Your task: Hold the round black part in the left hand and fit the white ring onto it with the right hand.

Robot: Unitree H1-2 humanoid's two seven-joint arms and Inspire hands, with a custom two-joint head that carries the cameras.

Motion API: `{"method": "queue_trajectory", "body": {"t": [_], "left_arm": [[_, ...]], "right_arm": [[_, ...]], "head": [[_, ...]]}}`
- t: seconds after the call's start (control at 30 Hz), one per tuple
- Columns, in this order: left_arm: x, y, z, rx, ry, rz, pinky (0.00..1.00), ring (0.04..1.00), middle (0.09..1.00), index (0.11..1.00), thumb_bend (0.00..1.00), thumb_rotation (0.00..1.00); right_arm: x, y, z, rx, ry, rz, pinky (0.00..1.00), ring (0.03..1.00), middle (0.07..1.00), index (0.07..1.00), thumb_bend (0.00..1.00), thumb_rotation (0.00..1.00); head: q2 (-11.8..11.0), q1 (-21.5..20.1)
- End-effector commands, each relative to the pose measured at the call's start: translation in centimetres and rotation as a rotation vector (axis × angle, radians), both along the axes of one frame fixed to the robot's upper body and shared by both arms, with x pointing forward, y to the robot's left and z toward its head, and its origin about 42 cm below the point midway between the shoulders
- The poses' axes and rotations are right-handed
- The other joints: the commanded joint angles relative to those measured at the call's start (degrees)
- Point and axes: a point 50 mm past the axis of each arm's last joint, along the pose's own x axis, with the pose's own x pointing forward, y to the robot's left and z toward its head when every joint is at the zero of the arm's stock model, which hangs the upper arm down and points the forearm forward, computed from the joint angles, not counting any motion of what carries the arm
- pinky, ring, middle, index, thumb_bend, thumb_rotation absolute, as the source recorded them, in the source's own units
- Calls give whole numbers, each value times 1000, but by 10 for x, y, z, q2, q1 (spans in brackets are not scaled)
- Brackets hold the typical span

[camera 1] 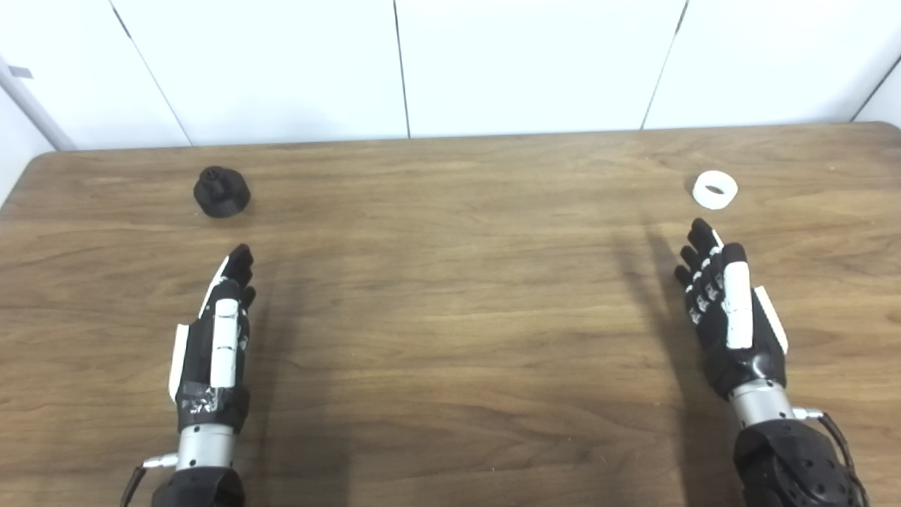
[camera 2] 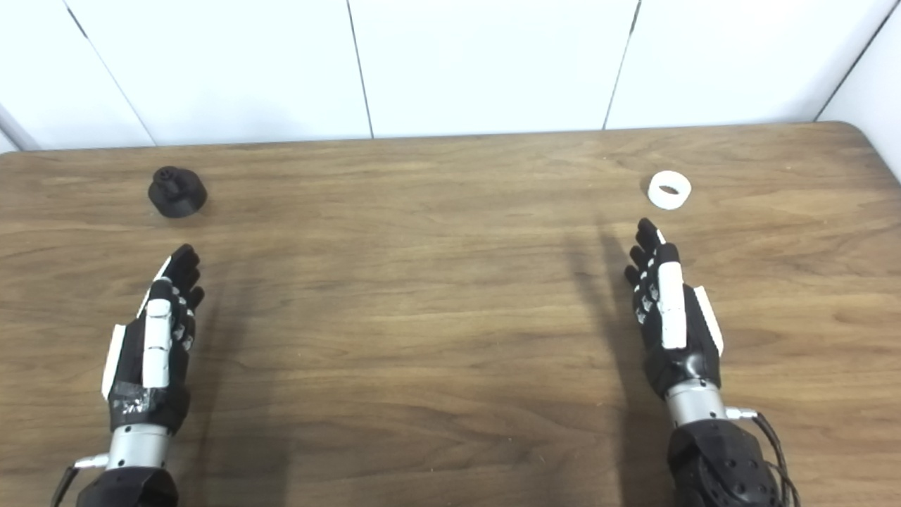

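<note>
My left hand (camera 1: pixel 211 345) and right hand (camera 1: pixel 728 317) hold nothing, fingers extended side by side. Black part (camera 1: pixel 222 191) and white ring (camera 1: pixel 715 189) lie beyond the fingertips, untouched.

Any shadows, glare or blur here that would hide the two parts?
Left eye view: soft focus overall; each robot hand, left and right, casts a dark streak on the brown wooden table. Right eye view: small white ring and round black part stay unshadowed, no glare; the black part's detail is lost.
</note>
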Motion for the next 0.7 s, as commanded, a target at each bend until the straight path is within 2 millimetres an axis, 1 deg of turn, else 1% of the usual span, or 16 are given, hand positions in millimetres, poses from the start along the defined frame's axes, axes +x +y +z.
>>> {"method": "queue_trajectory", "body": {"t": [0.0,0.1,0.3,0.43,0.47,0.53,0.57,0.6,0.63,0.67], "left_arm": [[-17,-4,-4,-10,-1,20,1000,992,963,937,530,869],[-18,-4,-5,-2,-1,18,1000,991,963,939,532,873],[-18,-3,-6,9,5,20,1000,985,959,936,554,868],[-19,-5,-7,16,2,16,1000,981,959,936,549,868],[-19,-6,-8,19,0,16,1000,980,960,936,539,869],[-19,-9,-10,28,-1,9,1000,979,964,939,513,883],[-19,-10,-11,30,-4,5,1000,980,965,940,509,886],[-19,-12,-13,32,-6,5,1000,977,965,940,506,880],[-19,-13,-14,32,-9,5,1000,973,962,938,501,869],[-20,-15,-16,28,-13,10,1000,971,962,937,500,865]], "right_arm": [[3,-1,16,-7,-76,2,1000,1000,1000,977,511,1000],[2,-2,15,-4,-75,11,1000,1000,1000,976,501,1000],[1,-2,14,-14,-71,13,1000,1000,995,969,514,1000],[0,-4,13,-14,-71,14,1000,1000,993,968,512,1000],[0,-5,12,-20,-71,13,1000,1000,992,970,513,1000],[-1,-7,10,-38,-68,12,1000,1000,995,974,515,1000],[-2,-8,9,-39,-63,9,1000,1000,996,975,516,1000],[-3,-10,7,-37,-59,7,1000,1000,998,975,511,1000],[-3,-11,6,-34,-55,5,1000,1000,1000,973,504,1000],[-4,-13,3,-39,-53,9,1000,1000,1000,972,502,1000]], "head": [[1,1],[-1,2],[-1,2],[-12,19],[-21,32],[-28,44],[-39,63],[-47,73],[-50,77],[-63,96]]}}
